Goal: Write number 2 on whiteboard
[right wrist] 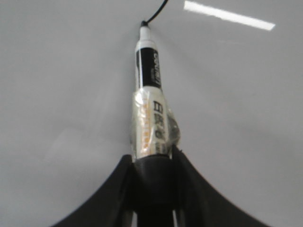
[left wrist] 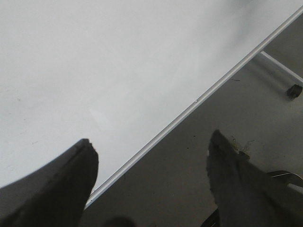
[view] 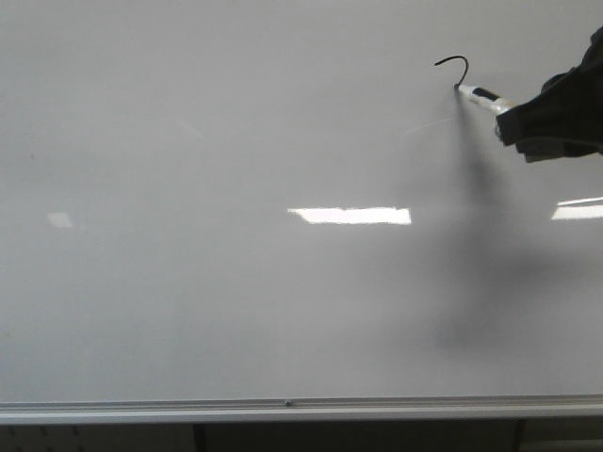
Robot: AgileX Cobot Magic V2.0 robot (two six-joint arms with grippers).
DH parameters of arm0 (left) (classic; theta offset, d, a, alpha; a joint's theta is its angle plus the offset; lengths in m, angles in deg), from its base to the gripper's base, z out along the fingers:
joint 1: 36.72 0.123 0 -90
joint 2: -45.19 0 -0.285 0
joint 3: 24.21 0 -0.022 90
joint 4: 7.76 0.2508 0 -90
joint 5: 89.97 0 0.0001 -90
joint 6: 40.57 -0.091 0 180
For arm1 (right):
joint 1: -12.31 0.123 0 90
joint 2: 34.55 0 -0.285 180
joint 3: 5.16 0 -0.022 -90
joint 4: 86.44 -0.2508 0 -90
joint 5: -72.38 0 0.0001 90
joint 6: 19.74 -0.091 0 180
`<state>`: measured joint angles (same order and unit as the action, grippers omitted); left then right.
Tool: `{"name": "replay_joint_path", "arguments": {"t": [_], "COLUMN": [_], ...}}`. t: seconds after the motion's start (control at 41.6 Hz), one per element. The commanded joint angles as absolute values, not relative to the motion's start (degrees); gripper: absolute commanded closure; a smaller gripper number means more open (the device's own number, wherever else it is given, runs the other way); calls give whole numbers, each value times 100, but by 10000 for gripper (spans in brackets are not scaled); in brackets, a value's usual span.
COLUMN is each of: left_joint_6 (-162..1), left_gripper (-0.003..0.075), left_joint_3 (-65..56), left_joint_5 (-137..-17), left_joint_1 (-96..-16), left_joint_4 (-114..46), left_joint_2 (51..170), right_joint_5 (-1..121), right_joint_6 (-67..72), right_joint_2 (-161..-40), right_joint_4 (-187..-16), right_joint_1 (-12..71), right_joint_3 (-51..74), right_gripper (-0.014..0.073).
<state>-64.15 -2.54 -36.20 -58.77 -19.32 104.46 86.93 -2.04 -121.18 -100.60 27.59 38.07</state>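
The whiteboard (view: 236,282) fills the front view, glossy white-grey. At its upper right a thin black curved stroke (view: 454,64) is drawn, the hooked top of the number 2. My right gripper (view: 513,118) is shut on a white marker (view: 485,96) with a black band, whose tip touches the lower end of the stroke. In the right wrist view the marker (right wrist: 150,90) points away from the fingers to the stroke (right wrist: 157,13). My left gripper (left wrist: 151,156) stands open with nothing between its fingers, over the board's edge.
A silver edge strip (view: 283,407) runs along the board's near side and shows again as the strip (left wrist: 199,99) in the left wrist view, with dark floor (left wrist: 227,123) beyond it. Bright light reflections (view: 350,216) lie on the board.
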Motion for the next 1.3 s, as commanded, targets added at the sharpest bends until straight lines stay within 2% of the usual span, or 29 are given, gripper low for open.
{"name": "replay_joint_path", "arguments": {"t": [0.0, 0.168, 0.385, 0.625, 0.697, 0.865, 1.034, 1.154, 1.274], "left_joint_6": [-6374, -6374, -6374, -6374, -6451, -7036, -7346, -7633, -7768], "left_gripper": [241, 241, 241, 241, 241, 241, 241, 241, 241], "left_joint_3": [-410, -410, -410, -410, -421, -421, -625, -870, -1179], "left_joint_5": [-4029, -4029, -4029, -4204, -4204, -4204, -3917, -3689, -3571], "left_joint_1": [-5869, -5869, -5869, -5869, -5879, -5996, -6581, -7235, -8021], "left_joint_4": [-2062, -2062, -2062, -2051, -2051, -2124, -2159, -2211, -2211], "left_joint_2": [10391, 10391, 10391, 10391, 10391, 10450, 10753, 11108, 11551], "right_joint_5": [9066, 9086, 8749, 8369, 7819, 5001, 2592, 1629, 1171], "right_joint_6": [-148, -148, -148, -148, -148, -54, 942, 1661, 2100], "right_joint_2": [-12119, -12169, -12169, -11650, -11254, -10306, -9805, -9565, -9457], "right_joint_4": [-10011, -10011, -10023, -10017, -10017, -9990, -10002, -10190, -10632], "right_joint_1": [2919, 2828, 2254, 2364, 2382, 2612, 3152, 3589, 3977], "right_joint_3": [3620, 3620, 3620, 3620, 3607, 3137, 2510, 2268, 2158], "right_gripper": [662, 662, 662, 662, 662, 662, 662, 662, 662]}}
